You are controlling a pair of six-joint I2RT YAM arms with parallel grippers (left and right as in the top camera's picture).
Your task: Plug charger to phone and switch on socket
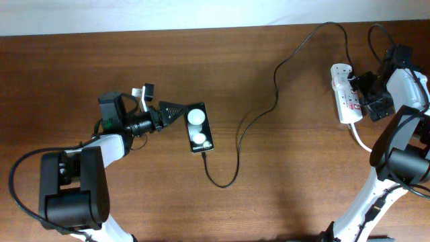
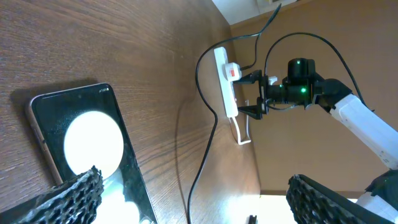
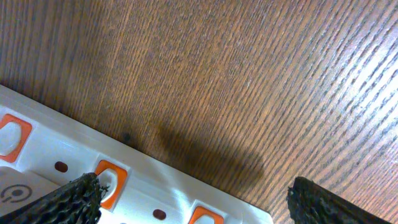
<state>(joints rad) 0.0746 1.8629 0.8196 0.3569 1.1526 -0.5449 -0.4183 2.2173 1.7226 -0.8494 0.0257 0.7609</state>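
The black phone (image 1: 199, 128) lies face up at centre left, two white blobs on its glossy face; the left wrist view shows it under the left finger (image 2: 81, 143). My left gripper (image 1: 175, 112) stands open at the phone's upper left edge, holding nothing (image 2: 194, 180). The charger (image 1: 275, 87), a thin black cable, runs from the socket's far end, loops, and ends at the phone's near end. Whether its tip is seated I cannot tell. The white socket (image 1: 344, 94) lies at far right. My right gripper (image 1: 363, 94) hovers open beside it, jaws over its orange switches (image 3: 111, 180).
The thick white cord (image 1: 359, 138) leaves the socket's near end toward the right arm base. A white plug with red marks (image 2: 231, 71) sits on the socket's far end. A white wall (image 1: 168, 13) runs behind the table's back edge.
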